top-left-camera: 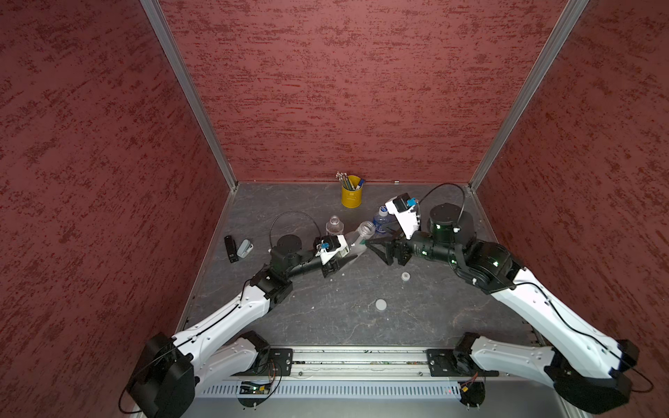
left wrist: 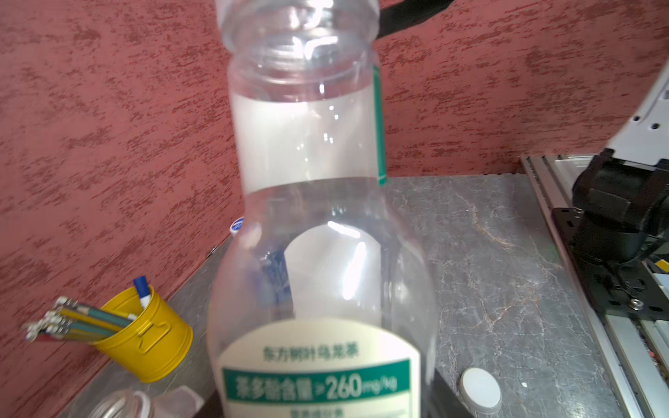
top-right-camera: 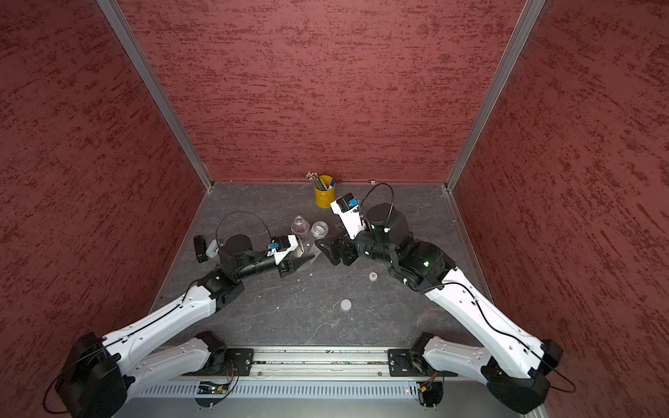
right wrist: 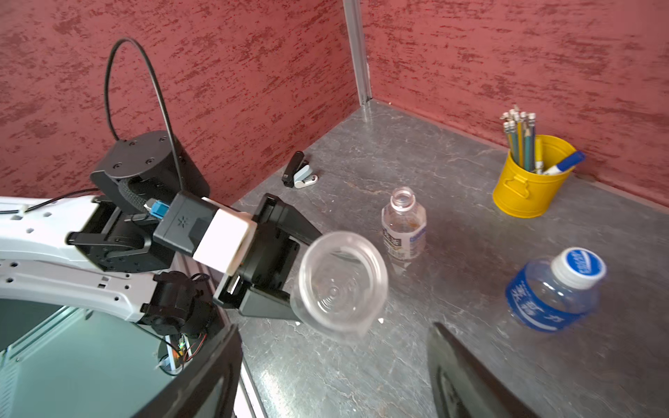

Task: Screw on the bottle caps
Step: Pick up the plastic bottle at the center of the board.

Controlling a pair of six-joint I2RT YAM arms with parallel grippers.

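Note:
My left gripper (top-left-camera: 348, 252) is shut on the body of a clear bottle with a green-and-white label (left wrist: 318, 217). The bottle is held tilted off the table, its open mouth (top-left-camera: 366, 228) pointing at my right gripper (top-left-camera: 376, 249). That gripper stands open just in front of the mouth (right wrist: 342, 282), its fingers (right wrist: 467, 380) wide apart with nothing between them. A blue-labelled bottle (top-left-camera: 381, 220) stands behind, with a blue-and-white cap (right wrist: 579, 266) on it. A white-labelled bottle (top-left-camera: 334, 226) stands uncapped. On the table lie a wide white cap (top-left-camera: 381, 304) and a small white cap with a dark mark (top-left-camera: 405, 276).
A yellow cup of pencils (top-left-camera: 352, 195) stands at the back wall. A black stapler (top-left-camera: 230, 248) and a small grey object (top-left-camera: 245, 248) lie at the left wall. Red walls close three sides. A metal rail (top-left-camera: 358, 362) runs along the front.

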